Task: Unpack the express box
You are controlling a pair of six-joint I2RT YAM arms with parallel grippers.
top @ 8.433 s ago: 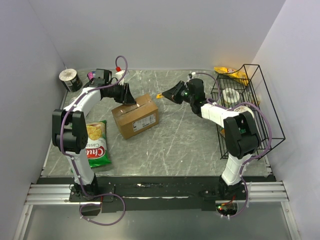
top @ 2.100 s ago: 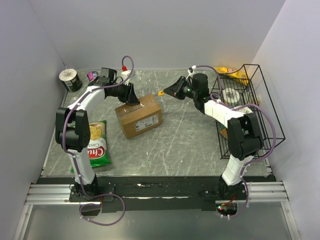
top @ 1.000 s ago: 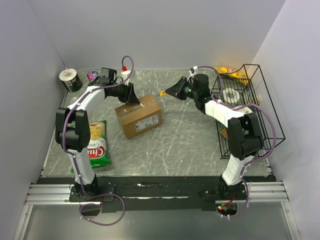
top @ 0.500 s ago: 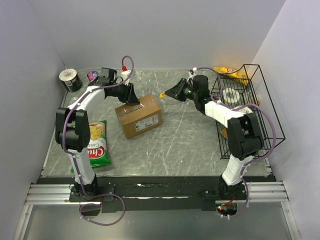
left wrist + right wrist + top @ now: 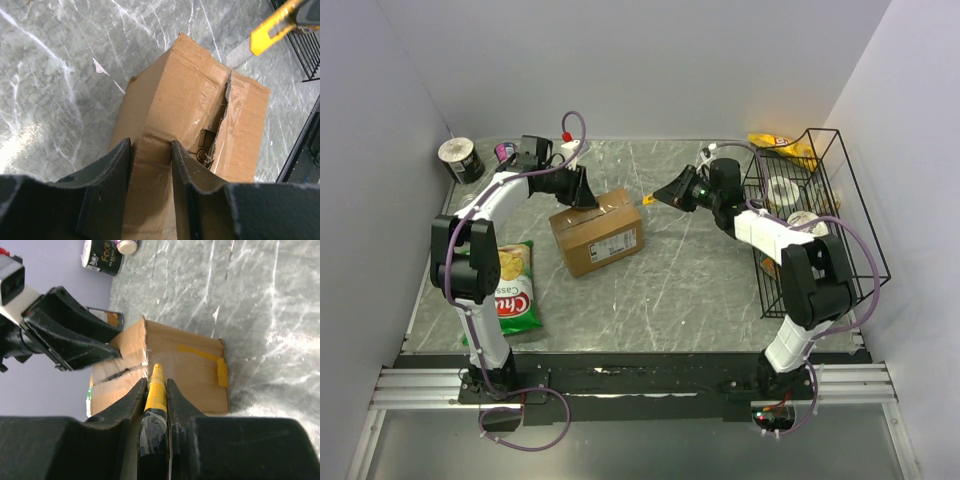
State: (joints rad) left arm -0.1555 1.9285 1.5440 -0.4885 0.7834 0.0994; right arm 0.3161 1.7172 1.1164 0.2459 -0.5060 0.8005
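Centre-left on marble table [image 5: 680, 270]: express box [image 5: 595, 232] sits skewed, top seam torn open, dark gap showing something inside. Left gripper [image 5: 151, 144] clamped on box's upper left edge, cardboard pinched between fingers. Right gripper [image 5: 155, 384] clenched round yellow utility knife [image 5: 272, 32], blade tip at box's right corner, contact unclear. Green chip bag [image 5: 515, 290] left of box; wire basket [image 5: 820, 200] along right edge.
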